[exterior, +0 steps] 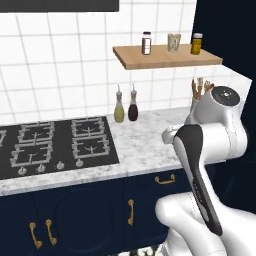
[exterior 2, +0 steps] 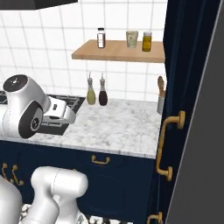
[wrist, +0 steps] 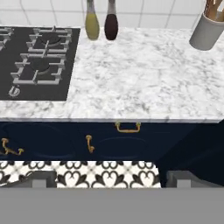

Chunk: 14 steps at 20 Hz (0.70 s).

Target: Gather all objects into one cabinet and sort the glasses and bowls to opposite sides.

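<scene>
Looking at the wooden shelf [exterior: 167, 56], you see 1 cream patterned cup [exterior: 174, 42] upright between 2 jars [exterior: 146, 43]; no writing is legible. The gripper [wrist: 109, 180] fingertips stand spread, holding nothing, in front of the marble counter [wrist: 144, 83].

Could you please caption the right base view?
Cream cup between two jars on wooden shelf above marble counter.

White-and-grey veined marble table [wrist: 144, 74] straight ahead of the fingers. Black hob [wrist: 37, 61] with grey grates toward their left. Yellow-green bottle [wrist: 92, 22] beside dark brown bottle [wrist: 111, 24] farther out. Grey utensil pot [wrist: 208, 33] far right. Navy cabinet fronts [wrist: 109, 142], gold handles. Black-and-white patterned floor [wrist: 87, 173] nearest the fingers.
</scene>
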Tool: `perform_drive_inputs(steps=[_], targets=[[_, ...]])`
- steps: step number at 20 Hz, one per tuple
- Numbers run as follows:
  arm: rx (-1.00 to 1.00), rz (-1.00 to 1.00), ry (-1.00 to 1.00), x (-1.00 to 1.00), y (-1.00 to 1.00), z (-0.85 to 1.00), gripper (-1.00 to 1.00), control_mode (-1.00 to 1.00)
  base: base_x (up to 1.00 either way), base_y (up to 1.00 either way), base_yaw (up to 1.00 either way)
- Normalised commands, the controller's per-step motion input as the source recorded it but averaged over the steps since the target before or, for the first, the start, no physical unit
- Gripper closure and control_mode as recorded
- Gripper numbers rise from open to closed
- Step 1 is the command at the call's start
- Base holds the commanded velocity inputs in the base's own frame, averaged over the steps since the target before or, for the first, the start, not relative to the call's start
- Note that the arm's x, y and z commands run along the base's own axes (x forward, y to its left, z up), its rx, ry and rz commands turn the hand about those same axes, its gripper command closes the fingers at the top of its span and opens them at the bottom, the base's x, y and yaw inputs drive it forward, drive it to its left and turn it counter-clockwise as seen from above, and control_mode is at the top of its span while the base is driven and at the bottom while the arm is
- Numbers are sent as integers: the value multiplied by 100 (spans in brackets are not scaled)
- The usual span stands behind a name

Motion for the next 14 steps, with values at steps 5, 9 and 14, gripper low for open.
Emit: perform_drive_inputs(steps=[5, 9, 14], targets=[[0, 0, 0, 0, 0, 0, -100, 100, 50, -30, 2], [0, 1, -26, -6, -13, 64, -100, -100, -5, -6, 0], [-3, 1, -49, 0, -26, 100, -100, -100, 0, 0, 0]])
